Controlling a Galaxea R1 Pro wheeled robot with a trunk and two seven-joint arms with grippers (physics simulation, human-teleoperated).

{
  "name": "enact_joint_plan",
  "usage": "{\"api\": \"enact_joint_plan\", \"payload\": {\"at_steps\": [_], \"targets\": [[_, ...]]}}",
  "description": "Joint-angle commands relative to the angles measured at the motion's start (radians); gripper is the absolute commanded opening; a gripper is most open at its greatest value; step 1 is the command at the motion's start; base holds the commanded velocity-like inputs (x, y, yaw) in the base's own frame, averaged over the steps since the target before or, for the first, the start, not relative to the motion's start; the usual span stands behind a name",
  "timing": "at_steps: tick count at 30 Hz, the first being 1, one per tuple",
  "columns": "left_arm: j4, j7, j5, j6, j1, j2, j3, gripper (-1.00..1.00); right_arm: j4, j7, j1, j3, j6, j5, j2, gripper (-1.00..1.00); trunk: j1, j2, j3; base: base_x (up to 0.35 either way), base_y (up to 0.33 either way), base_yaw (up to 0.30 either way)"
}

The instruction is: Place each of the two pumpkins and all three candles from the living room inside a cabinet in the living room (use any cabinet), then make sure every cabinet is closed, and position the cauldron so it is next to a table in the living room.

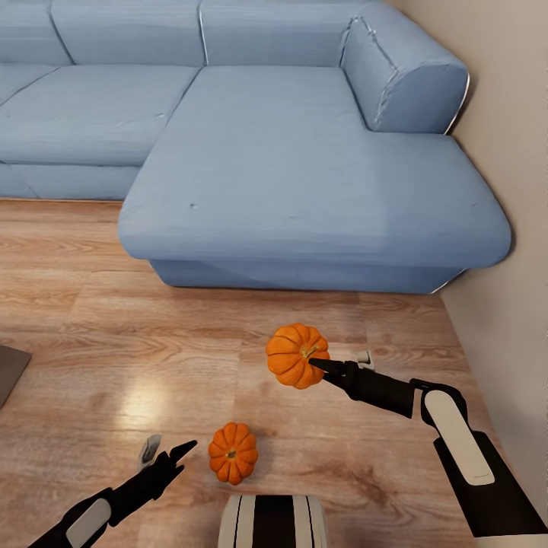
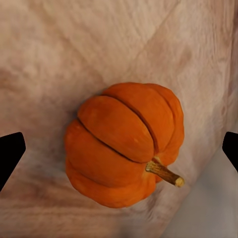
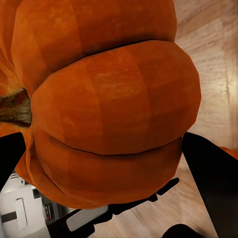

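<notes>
Ribbed orange pumpkin (image 1: 297,355) pinched by right gripper (image 1: 318,364), brown stem sideways

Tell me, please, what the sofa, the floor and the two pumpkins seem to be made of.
The sofa looks like blue woven fabric, matte, with piped seams. The floor looks like wood planks with visible grain and a soft sheen. The pumpkin on the floor and the held pumpkin show ribbed, matte orange rind; real or imitation cannot be told.

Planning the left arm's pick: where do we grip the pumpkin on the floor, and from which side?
Grip the floor pumpkin across its round ribbed body, from above. It stands upright, stem pointing up, so set the open left gripper on the flanks, clear of the stem. The right gripper holds the other pumpkin.
</notes>
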Motion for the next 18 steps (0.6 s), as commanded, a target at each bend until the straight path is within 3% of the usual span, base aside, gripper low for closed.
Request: {"api": "enact_joint_plan", "payload": {"at_steps": [1,4,6,7,11,18], "targets": [[-0.001,-0.001,0.010,0.009,0.000,0.001,-0.004,1.00,0.000,0.010,0.000,0.000,0.002,0.008,-0.001,-1.00,0.000,0.000,-0.001,0.000,-0.029,0.000],[-0.004,0.000,0.008,0.009,-0.001,-0.001,-0.010,1.00,0.000,0.010,0.000,0.000,0.002,0.008,-0.001,-1.00,0.000,0.000,-0.001,0.000,-0.017,0.000],[-0.006,0.000,-0.009,0.009,-0.002,-0.003,-0.017,1.00,0.000,0.010,0.000,0.000,0.002,0.009,-0.001,-1.00,0.000,0.000,-0.001,0.000,-0.007,0.000],[-0.007,0.002,-0.036,0.010,-0.003,-0.012,-0.021,1.00,0.000,0.010,0.000,0.000,0.002,0.009,-0.001,-1.00,0.000,0.000,-0.001,0.000,-0.003,0.000],[0.000,0.006,-0.065,0.011,-0.015,-0.034,-0.024,1.00,0.001,0.010,0.000,0.000,0.002,0.008,-0.001,-1.00,0.000,0.000,-0.001,0.000,-0.001,0.000],[0.004,0.013,-0.075,0.011,-0.027,-0.048,-0.029,1.00,0.002,0.010,0.000,0.000,0.002,0.008,-0.001,-1.00,0.000,0.000,-0.001,0.000,0.000,0.000]]}}
